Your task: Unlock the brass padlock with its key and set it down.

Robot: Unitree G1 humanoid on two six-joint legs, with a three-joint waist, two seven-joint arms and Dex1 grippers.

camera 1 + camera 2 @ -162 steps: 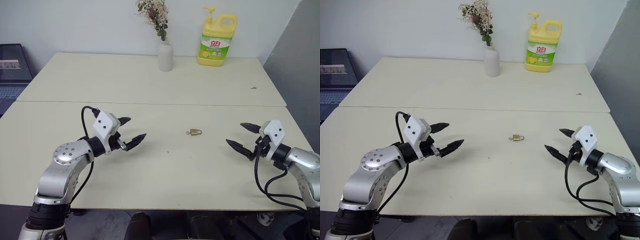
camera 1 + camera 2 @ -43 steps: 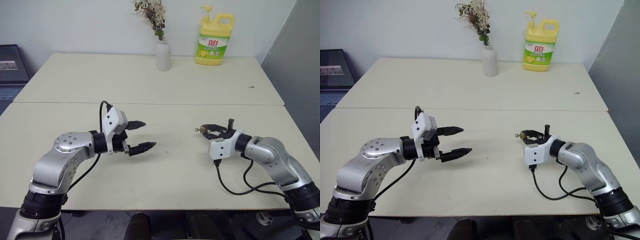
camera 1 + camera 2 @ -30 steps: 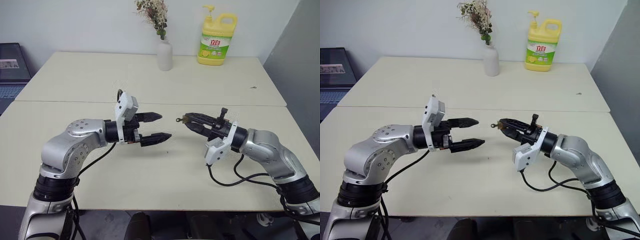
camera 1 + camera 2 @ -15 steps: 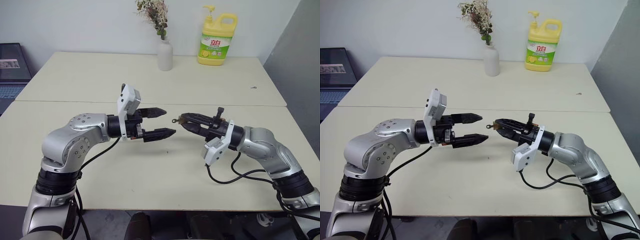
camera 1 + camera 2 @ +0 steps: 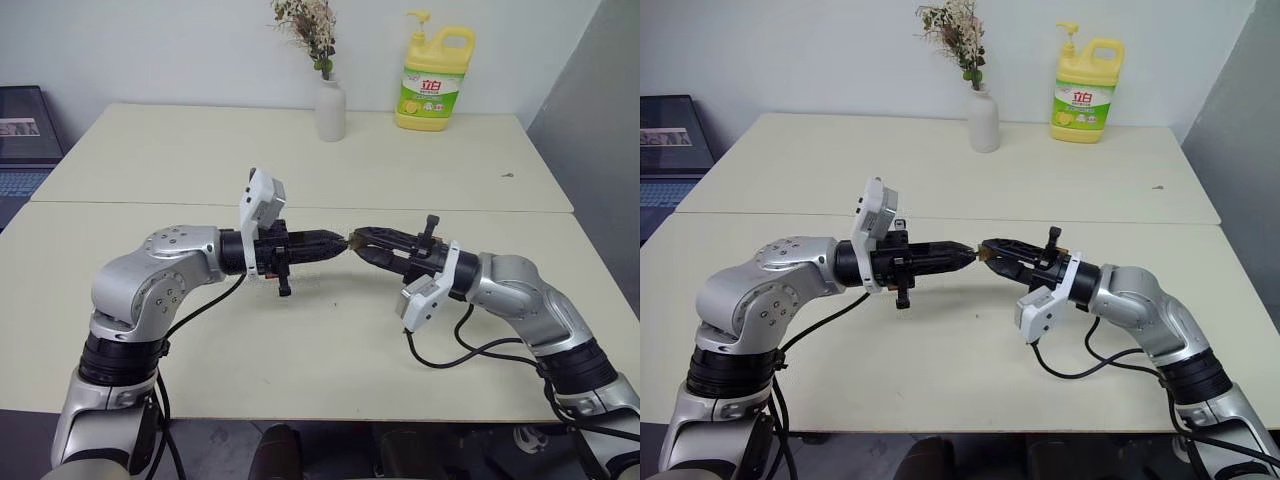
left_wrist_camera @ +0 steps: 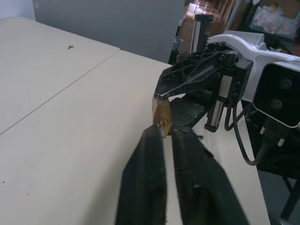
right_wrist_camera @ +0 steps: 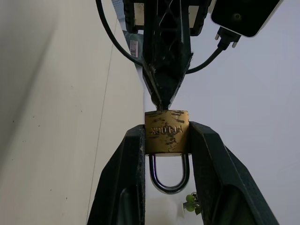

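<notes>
The brass padlock [image 7: 166, 132] hangs in the air above the cream table [image 5: 300, 340], pinched across its body by my right gripper [image 5: 362, 240], which is shut on it. Its silvery shackle [image 7: 169, 176] points back between the right fingers. My left gripper [image 5: 338, 242] comes from the opposite side and points at the right one, tip to tip. It is almost shut at the padlock's keyhole end, on the key [image 6: 162, 123], of which a small silvery bit shows at the lock's base. In the left wrist view the padlock [image 6: 161, 112] sits right at the fingertips.
At the back of the table stand a white vase with dried flowers [image 5: 330, 110] and a yellow detergent bottle [image 5: 435, 85]. A laptop [image 5: 20, 130] sits off the table's left. A grey wall [image 5: 600, 120] borders the right side.
My left gripper's fingers, open half a second ago, have almost shut on the key sticking out of the padlock. The right gripper keeps holding the padlock in about the same place.
</notes>
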